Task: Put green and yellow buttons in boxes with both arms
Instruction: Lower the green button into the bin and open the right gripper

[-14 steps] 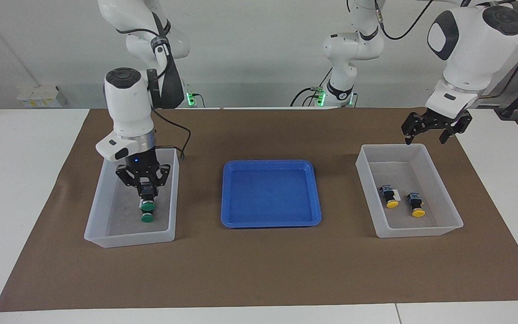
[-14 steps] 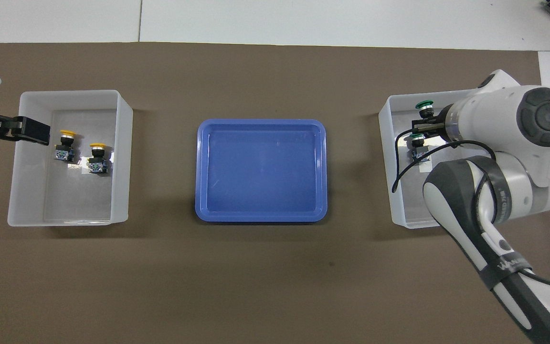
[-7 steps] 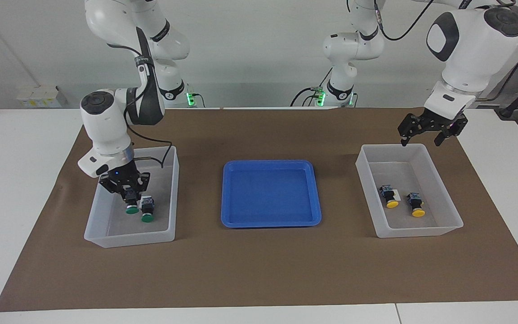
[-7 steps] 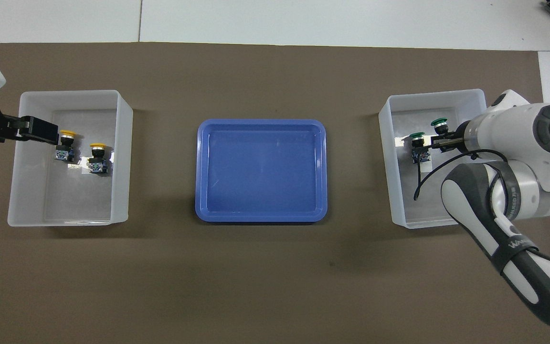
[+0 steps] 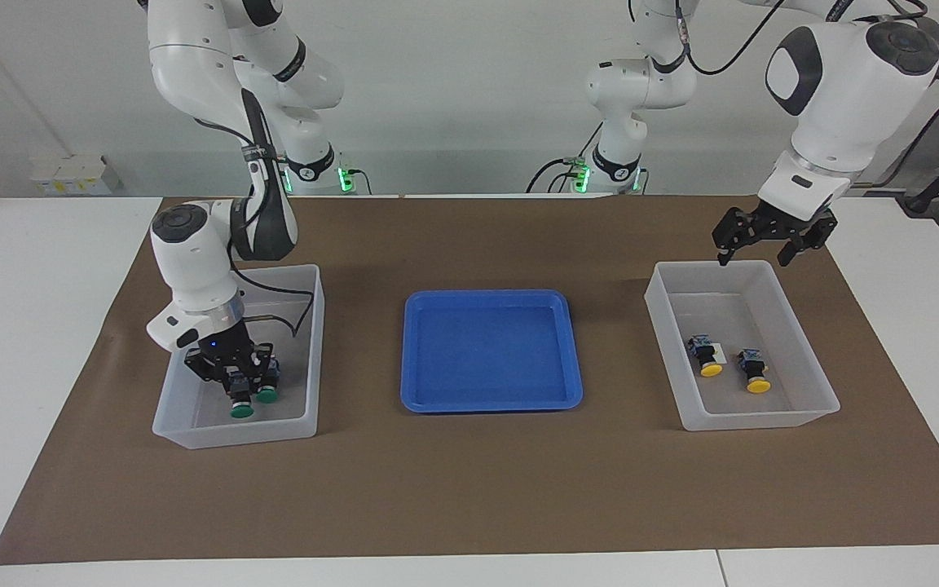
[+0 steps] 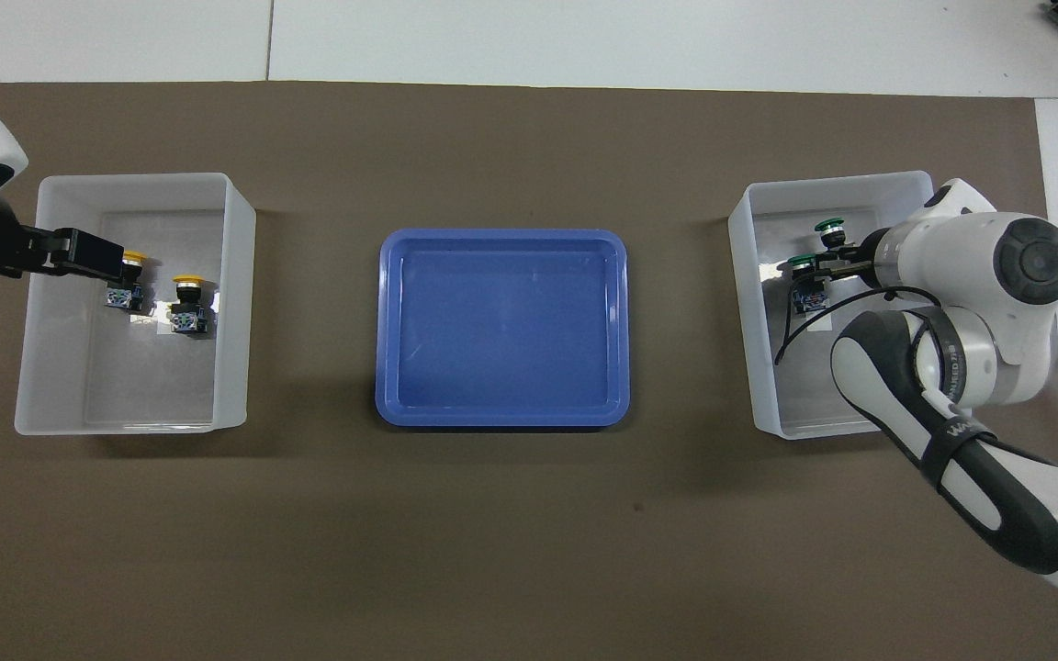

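- Firstly, at the right arm's end of the table [image 5: 29, 326]: first box [image 5: 233, 434], whitish and translucent, standing on the brown mat [image 5: 469, 489]; long sides running away from the robots.
- Inside this box: right gripper [image 5: 235, 390], lowered between the walls at the end of the right arm [image 5: 192, 261]; clenched on the black body of the held green button [image 5: 241, 410]; green cap pointing away from the robots; cannot tell whether already touching the bottom of the box.
- Just beside the held one, toward the middle of the table: other green button [image 5: 267, 396], lying on the bottom of the same box; free of the fingers; cap turned the same way; from overhead also visible [image 6: 803, 263], close to the wall of the box.
- Then, in the middle of the mat: blue tray [image 5: 490, 295], shallow and with rounded corners; placed between the two boxes and well apart from each.
- Further, toward the left arm's end: second box [image 5: 763, 421], same kind as the first; two yellow buttons on its bottom, first yellow button [image 5: 706, 356] and second yellow button [image 5: 753, 371]; lying side by side, near but not touching; yellow caps pointing away from the robots.
- Lastly, up in the air: left gripper [image 5: 753, 249], hanging over the second box; released, fingers spread wide, grasping nothing; well clear of both yellow buttons in the facing view, although covering a part of one yellow cap when seen from overhead.
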Action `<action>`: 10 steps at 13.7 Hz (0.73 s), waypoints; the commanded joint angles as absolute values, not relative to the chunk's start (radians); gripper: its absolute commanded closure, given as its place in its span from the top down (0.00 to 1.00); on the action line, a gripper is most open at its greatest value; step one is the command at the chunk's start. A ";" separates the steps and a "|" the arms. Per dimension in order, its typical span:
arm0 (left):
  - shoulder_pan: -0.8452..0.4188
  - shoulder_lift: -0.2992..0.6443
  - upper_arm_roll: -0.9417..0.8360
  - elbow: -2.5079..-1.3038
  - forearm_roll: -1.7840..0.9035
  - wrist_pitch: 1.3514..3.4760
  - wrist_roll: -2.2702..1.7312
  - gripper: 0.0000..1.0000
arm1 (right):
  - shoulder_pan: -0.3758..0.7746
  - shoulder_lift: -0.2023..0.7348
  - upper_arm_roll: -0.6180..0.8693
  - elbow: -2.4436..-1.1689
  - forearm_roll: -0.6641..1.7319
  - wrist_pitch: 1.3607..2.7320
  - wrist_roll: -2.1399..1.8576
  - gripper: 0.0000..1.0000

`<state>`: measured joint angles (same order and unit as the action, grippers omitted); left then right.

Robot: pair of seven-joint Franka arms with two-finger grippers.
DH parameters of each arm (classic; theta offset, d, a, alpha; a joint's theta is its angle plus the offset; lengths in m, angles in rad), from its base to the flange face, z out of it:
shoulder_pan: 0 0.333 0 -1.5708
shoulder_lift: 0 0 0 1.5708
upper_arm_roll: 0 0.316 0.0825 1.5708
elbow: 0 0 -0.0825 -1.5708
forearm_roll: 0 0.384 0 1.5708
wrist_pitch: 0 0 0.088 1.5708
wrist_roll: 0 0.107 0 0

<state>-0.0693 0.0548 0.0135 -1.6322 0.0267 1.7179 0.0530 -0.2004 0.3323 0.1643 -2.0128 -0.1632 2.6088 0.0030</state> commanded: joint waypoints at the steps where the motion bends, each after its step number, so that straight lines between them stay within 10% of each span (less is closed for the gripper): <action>1: -0.066 0.029 0.017 -1.663 0.017 1.724 0.043 1.00 | -0.229 0.342 0.176 -1.999 -0.146 2.623 -0.026 0.26; 3: -0.069 0.029 0.015 -1.663 0.017 1.724 0.044 1.00 | -0.233 0.341 0.176 -1.999 -0.146 2.623 -0.022 0.85; 5: -0.069 0.029 0.017 -1.663 0.017 1.724 0.043 1.00 | -0.232 0.328 0.176 -1.977 -0.146 2.617 -0.020 1.00; 10: -0.067 0.029 0.017 -1.663 0.017 1.724 0.043 1.00 | -0.219 0.253 0.176 -1.864 -0.144 2.401 -0.020 1.00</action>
<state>-0.0692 0.0547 0.0160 -1.6322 0.0266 1.7178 0.0527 -0.2160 0.2905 0.1654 -1.8985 -0.1632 2.4902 0.0027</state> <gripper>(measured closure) 0.000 0.000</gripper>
